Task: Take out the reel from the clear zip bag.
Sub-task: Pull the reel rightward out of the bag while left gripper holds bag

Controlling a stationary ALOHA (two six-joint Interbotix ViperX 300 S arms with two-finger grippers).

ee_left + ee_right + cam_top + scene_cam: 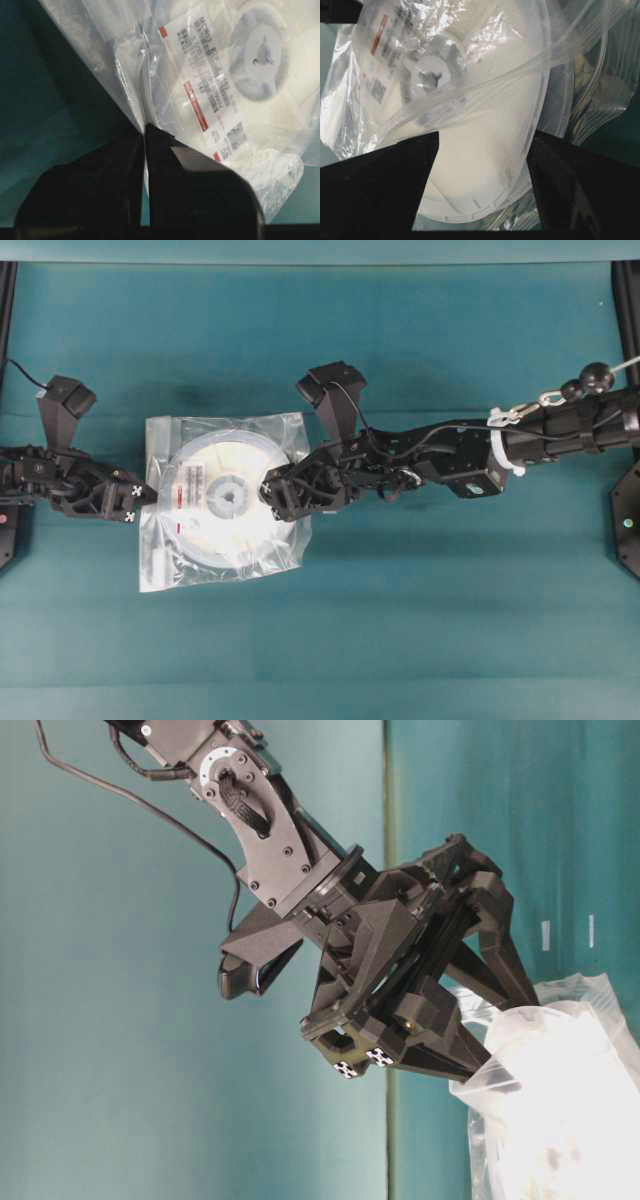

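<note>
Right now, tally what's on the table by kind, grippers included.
reel: 1
clear zip bag: 1
grippers: 2, left gripper and right gripper
Total: 4
</note>
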